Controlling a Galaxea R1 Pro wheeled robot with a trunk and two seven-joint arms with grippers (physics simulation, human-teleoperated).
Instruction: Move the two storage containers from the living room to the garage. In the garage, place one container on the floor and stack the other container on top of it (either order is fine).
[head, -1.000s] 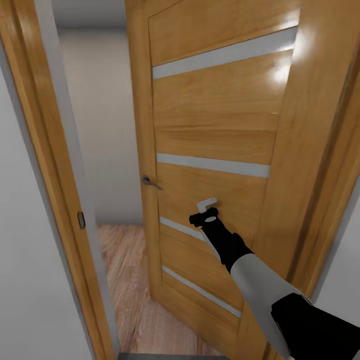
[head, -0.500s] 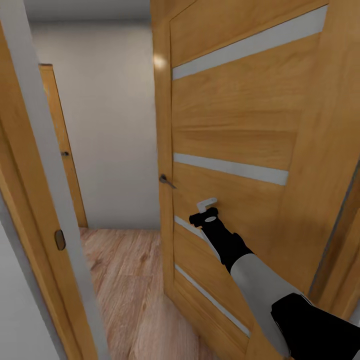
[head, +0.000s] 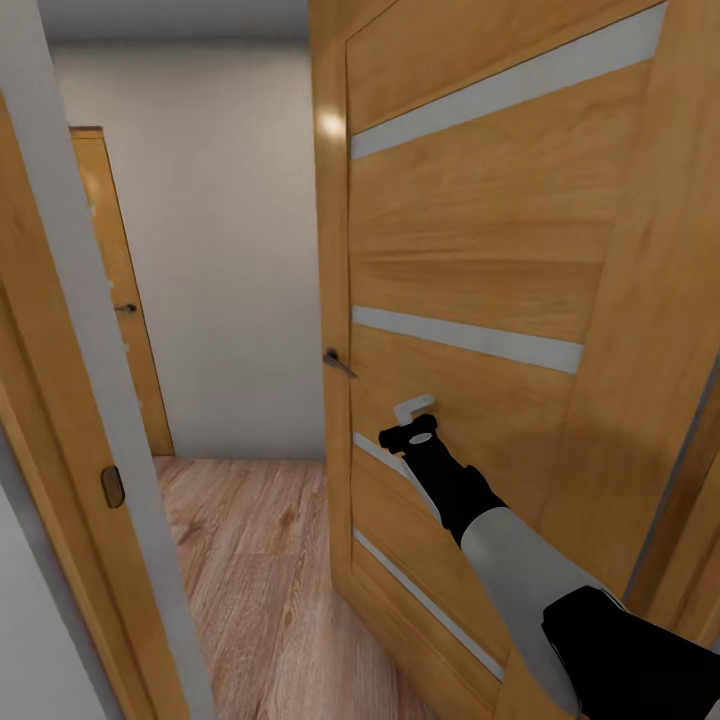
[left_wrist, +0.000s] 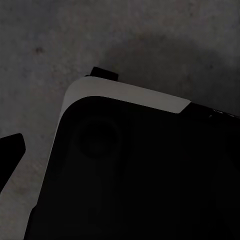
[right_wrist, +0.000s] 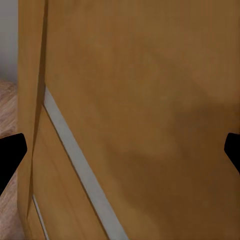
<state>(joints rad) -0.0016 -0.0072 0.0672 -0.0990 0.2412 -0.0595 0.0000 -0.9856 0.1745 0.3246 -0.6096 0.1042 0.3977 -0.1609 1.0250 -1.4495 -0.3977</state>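
An open honey-coloured wooden door with pale glass strips (head: 470, 260) stands right ahead; between its handle edge and the wooden door frame (head: 70, 420), light wood-plank flooring (head: 250, 560) lies unobstructed.

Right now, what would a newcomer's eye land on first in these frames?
The big honey-coloured wooden door with pale horizontal strips, standing ajar, takes up the head view's right. The right gripper is held out in front of its face, beside the small dark door handle. Through the gap at left lie light wood-plank flooring and a plain wall.
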